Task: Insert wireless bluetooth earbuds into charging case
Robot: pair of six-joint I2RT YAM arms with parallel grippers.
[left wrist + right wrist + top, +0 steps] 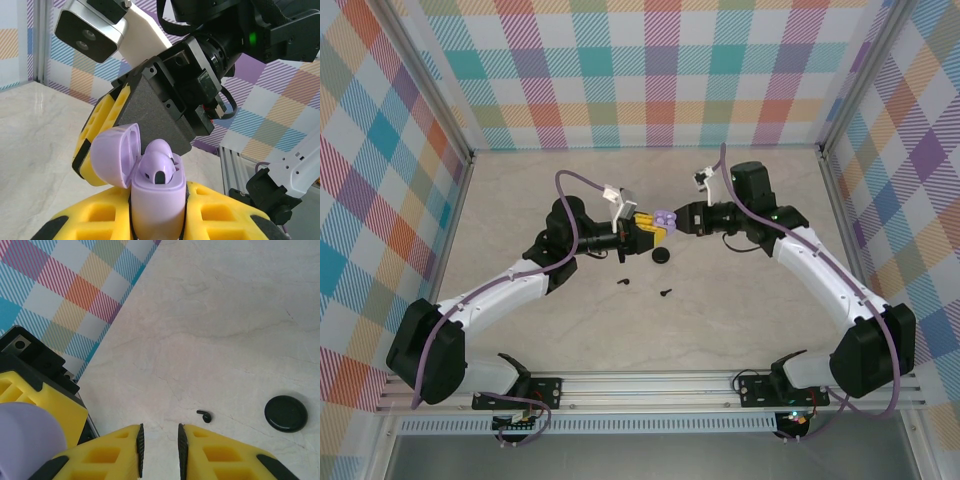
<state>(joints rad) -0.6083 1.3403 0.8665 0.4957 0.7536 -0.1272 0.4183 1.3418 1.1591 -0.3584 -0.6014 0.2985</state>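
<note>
Lilac case (155, 197), one, holding two earbuds (159, 164), sits clamped in our left end effector (157, 225); right end effector (159, 450) slightly parted, empty; we count two black earbuds (623, 282) (665, 293)

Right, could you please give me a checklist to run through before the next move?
1. Left gripper shut on lilac case: ok.
2. Lid open: ok.
3. Lilac earbuds in the case: ok; fully seated: cannot tell.
4. Right gripper empty, jaws narrowly apart: ok.
5. Black earbuds cased: not ok, both lie on the table near the black case.
</note>
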